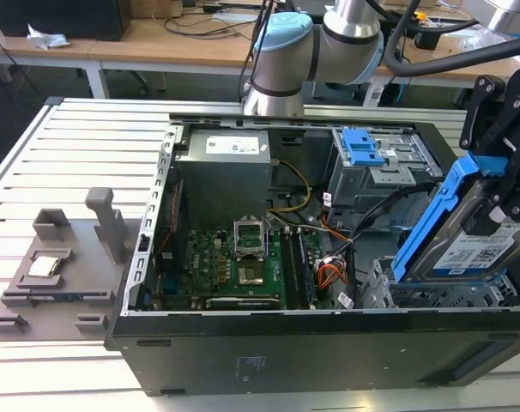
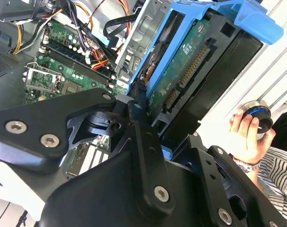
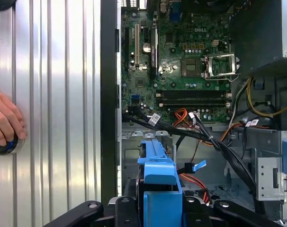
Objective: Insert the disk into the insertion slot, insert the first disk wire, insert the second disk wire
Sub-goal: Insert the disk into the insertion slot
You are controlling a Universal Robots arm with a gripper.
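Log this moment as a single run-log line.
step: insert | gripper: shut on disk | disk: tilted over insertion slot, not seated

disk (image 1: 474, 251) label: print too small to read | power supply (image 1: 221, 176) sticker: print too small to read | motherboard (image 3: 181, 56): small white lettering
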